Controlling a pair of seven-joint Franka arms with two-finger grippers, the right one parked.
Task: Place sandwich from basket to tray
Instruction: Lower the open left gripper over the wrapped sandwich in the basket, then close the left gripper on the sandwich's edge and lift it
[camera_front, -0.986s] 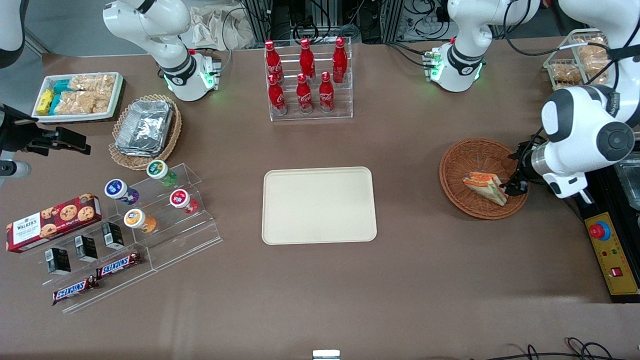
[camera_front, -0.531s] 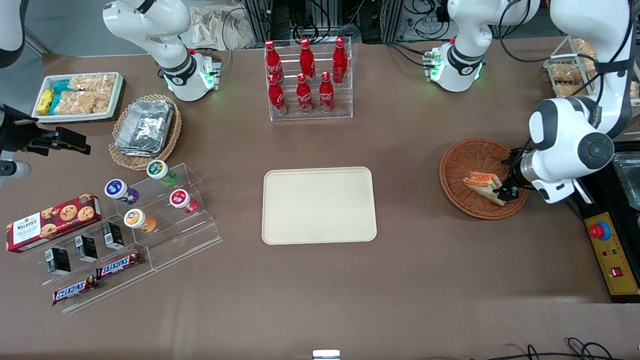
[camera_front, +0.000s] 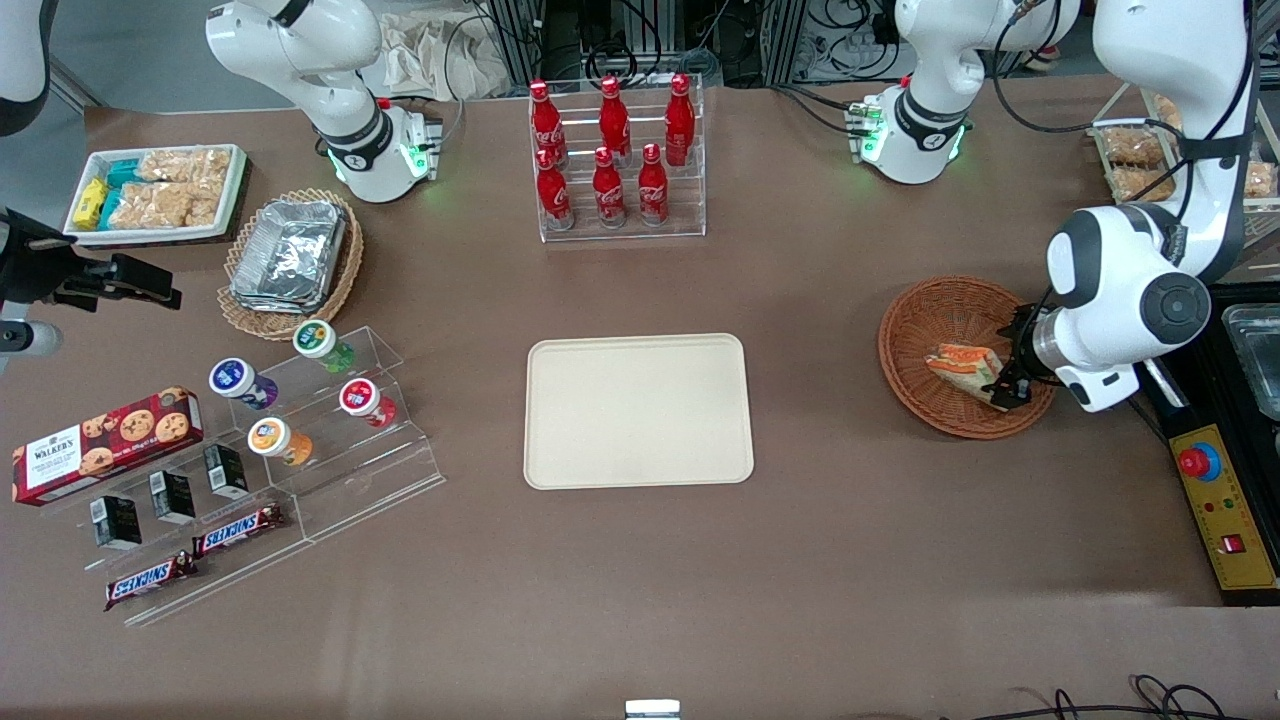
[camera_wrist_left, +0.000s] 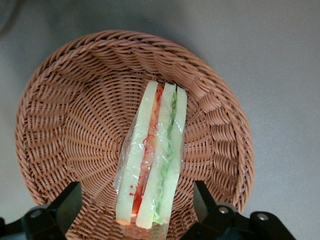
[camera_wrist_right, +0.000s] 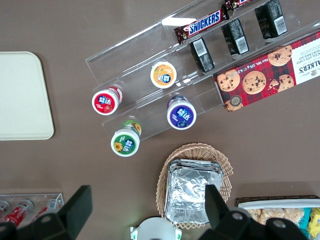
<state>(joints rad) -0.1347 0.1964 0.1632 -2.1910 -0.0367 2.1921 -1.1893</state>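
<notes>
At the working arm's end of the brown worktop (camera_front: 850, 560), a round reddish-brown wicker basket (camera_front: 925, 330) holds a small wedge sandwich (camera_front: 962, 366) wrapped in clear film. The sandwich stands on edge inside the basket, showing white bread with an orange-red layer and a green layer. The left arm's gripper (camera_front: 1008, 388) hangs low over the basket at the sandwich's end. In the wrist view, its two black fingers (camera_wrist_left: 67, 205) are spread wide, one on each side of the sandwich (camera_wrist_left: 152, 160), with basket weave (camera_wrist_left: 75, 125) visible between each finger and the bread. They hold nothing.

The cream-beige tray (camera_front: 638, 411), flat with rounded corners, lies at the middle of the worktop, well apart from the basket, toward the parked arm's end.

Farther from the front camera than the tray, a clear rack holds six red bottles (camera_front: 610, 150). Toward the parked arm's end sit a paler wicker basket with foil containers (camera_front: 290, 255), a white tray of bagged snacks (camera_front: 155, 192), a clear stepped stand with small round-lidded cups (camera_front: 300, 395), a red cookie box (camera_front: 105, 430) and two chocolate bars (camera_front: 195, 560).
</notes>
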